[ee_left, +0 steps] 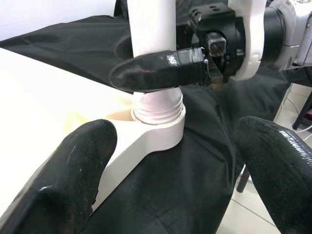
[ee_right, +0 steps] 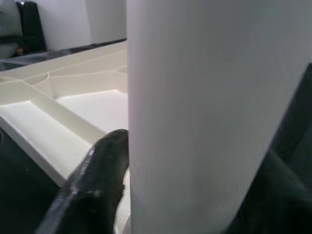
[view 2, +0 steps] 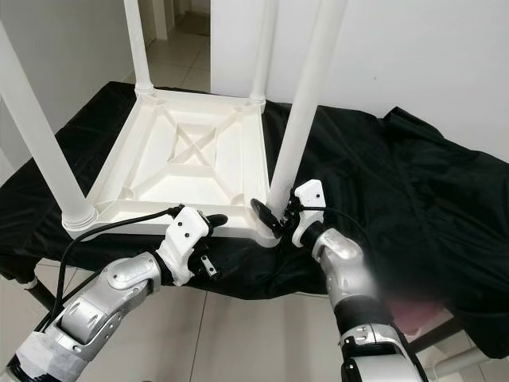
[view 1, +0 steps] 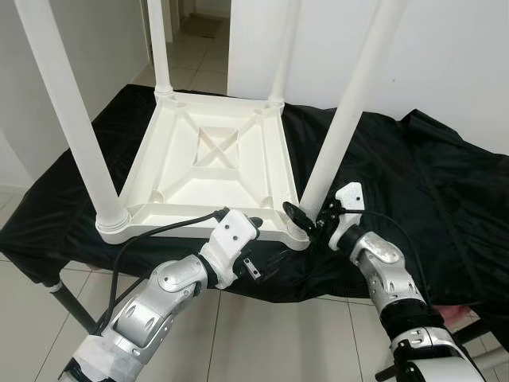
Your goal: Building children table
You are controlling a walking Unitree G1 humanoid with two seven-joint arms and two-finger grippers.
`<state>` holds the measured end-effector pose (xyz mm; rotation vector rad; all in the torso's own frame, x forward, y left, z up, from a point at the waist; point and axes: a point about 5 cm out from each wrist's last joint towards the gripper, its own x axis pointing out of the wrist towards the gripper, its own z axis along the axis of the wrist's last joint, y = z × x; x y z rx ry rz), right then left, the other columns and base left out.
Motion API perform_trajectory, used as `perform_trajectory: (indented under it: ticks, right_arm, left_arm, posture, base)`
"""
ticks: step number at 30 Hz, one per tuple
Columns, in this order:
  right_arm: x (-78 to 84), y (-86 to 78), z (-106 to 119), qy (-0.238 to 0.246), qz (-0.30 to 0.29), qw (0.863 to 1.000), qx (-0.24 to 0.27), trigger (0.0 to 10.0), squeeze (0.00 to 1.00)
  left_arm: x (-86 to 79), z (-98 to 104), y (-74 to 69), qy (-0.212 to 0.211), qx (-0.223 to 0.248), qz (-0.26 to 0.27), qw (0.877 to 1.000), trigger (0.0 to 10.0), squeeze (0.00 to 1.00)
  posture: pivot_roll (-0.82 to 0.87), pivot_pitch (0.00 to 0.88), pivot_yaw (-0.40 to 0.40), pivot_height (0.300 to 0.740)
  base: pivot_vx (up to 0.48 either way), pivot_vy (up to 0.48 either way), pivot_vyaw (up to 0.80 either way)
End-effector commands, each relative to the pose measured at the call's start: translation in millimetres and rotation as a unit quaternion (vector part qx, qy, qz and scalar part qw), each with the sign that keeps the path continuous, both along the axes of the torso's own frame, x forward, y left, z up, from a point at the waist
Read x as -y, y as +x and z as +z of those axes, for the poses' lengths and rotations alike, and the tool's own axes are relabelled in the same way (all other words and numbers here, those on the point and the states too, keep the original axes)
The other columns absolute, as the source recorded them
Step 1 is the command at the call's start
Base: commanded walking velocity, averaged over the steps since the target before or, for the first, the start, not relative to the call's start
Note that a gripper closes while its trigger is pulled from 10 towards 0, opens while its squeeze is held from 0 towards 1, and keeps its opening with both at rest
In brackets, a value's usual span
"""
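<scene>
White plastic kids' table (view 1: 208,163) lies upside down on a black cloth (view 1: 413,175), all four legs sticking up. The right gripper (view 1: 306,220) is clamped around the near-right leg (view 1: 338,131) just above its socket. The left gripper (view 1: 242,220) sits at the table's near edge beside that corner, fingers (ee_left: 73,175) spread apart, touching nothing I can see.

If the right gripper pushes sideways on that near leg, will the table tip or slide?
Probably slide: the upturned white table lies flat on a loose black cloth. It looks like hollow, ribbed plastic, so likely light. The right gripper clasps the near leg low, giving little tipping leverage.
</scene>
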<state>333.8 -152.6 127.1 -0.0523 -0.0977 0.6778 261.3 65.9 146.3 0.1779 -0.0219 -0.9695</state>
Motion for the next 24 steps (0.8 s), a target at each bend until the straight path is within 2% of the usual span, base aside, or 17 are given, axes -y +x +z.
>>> perform_trajectory:
  ticks: [1, 11, 12, 14, 19, 24]
  right_arm:
    - [2.4, -1.0, -4.7, -0.011, 0.006, 1.0, -0.006, 0.0, 0.0]
    - [5.7, -5.2, -12.7, -0.006, 0.004, 1.0, -0.015, 0.0, 0.0]
    - [5.7, -5.1, -12.9, 0.002, -0.003, 1.0, -0.015, 10.0, 0.0]
    - [5.7, -5.1, -12.9, 0.002, -0.003, 1.0, -0.015, 10.0, 0.0]
    - [-1.4, -4.9, -11.8, 0.013, -0.074, 0.997, -0.024, 10.0, 0.0]
    - [-3.9, -5.0, -11.5, 0.019, -0.09, 0.995, -0.026, 10.0, 0.0]
  left_arm:
    - [4.4, 2.8, -6.3, 0.008, -0.003, -0.065, 0.998, 10.0, 0.0]
    - [5.2, 2.5, -7.8, 0.004, -0.007, -0.064, 0.998, 10.0, 0.0]
    - [5.6, 2.3, -7.9, 0.003, -0.008, -0.065, 0.998, 10.0, 0.0]
    - [5.6, 2.3, -7.9, 0.003, -0.008, -0.065, 0.998, 10.0, 0.0]
    - [7.1, 1.5, -6.7, -0.001, -0.009, -0.062, 0.998, 10.0, 0.0]
    - [7.3, 1.3, -6.3, -0.002, -0.009, -0.061, 0.998, 10.0, 0.0]
  posture:
    - [0.09, 0.0, -0.065, 0.74]
    - [0.07, 0.0, -0.058, 0.74]
    - [0.07, 0.0, -0.061, 0.74]
    - [0.07, 0.0, -0.061, 0.74]
    - [0.06, 0.0, -0.072, 0.74]
    - [0.06, 0.0, -0.076, 0.74]
  base:
    - [0.0, 0.0, 0.0]
    - [0.0, 0.0, 0.0]
    - [0.0, 0.0, 0.0]
    - [0.0, 0.0, 0.0]
    - [0.0, 0.0, 0.0]
    - [0.0, 0.0, 0.0]
